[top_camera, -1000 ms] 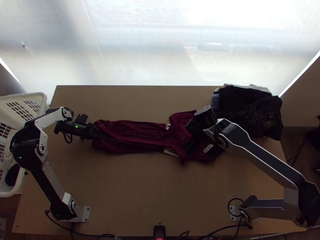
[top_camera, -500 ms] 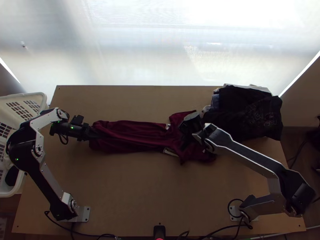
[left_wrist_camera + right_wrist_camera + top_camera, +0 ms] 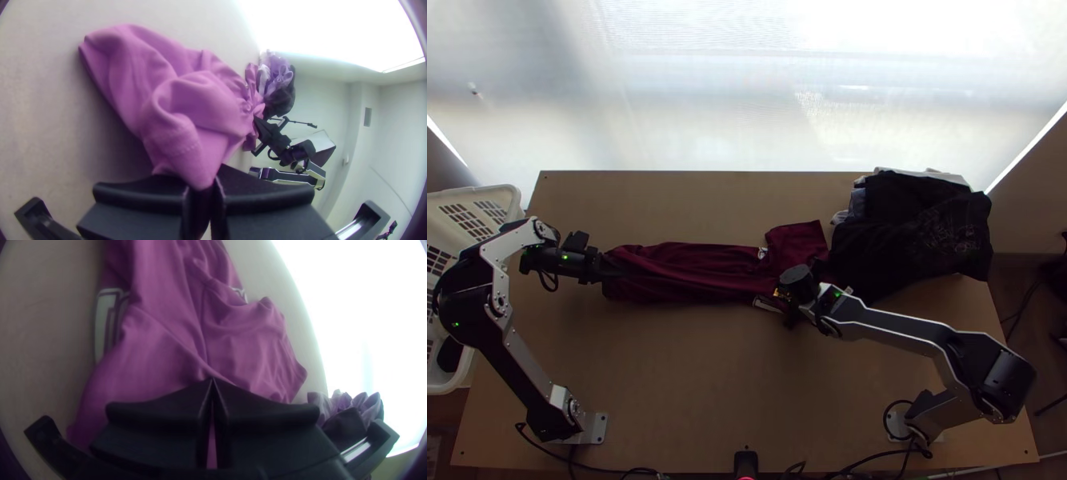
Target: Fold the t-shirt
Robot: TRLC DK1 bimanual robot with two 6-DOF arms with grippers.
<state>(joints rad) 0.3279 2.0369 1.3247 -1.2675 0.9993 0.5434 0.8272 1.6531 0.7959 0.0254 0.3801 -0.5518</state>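
Observation:
In the top view my left gripper (image 3: 597, 267) is at the left end of the dark red t-shirt (image 3: 691, 268), which lies in a long narrow bunched strip with its other end broader. The left wrist view has my left gripper (image 3: 202, 189) shut on a gathered tip of the t-shirt (image 3: 195, 106). My right gripper (image 3: 791, 294) is over the shirt's broader part, near a pale printed patch. In the right wrist view, my right gripper (image 3: 212, 382) has its fingertips together above the t-shirt (image 3: 164, 346); cloth shows through the slit behind them. Contact there is unclear.
A heap of dark and pale clothes (image 3: 915, 228) lies at the table's back right, close to the shirt's broader end. A white slatted basket (image 3: 511, 200) stands off the left edge. Bare wooden table (image 3: 691, 376) stretches in front of the shirt.
My left gripper has moved slightly left, drawing the shirt's left end with it. The right gripper has moved left and toward the near edge over the shirt; the back sleeve hardly moved.

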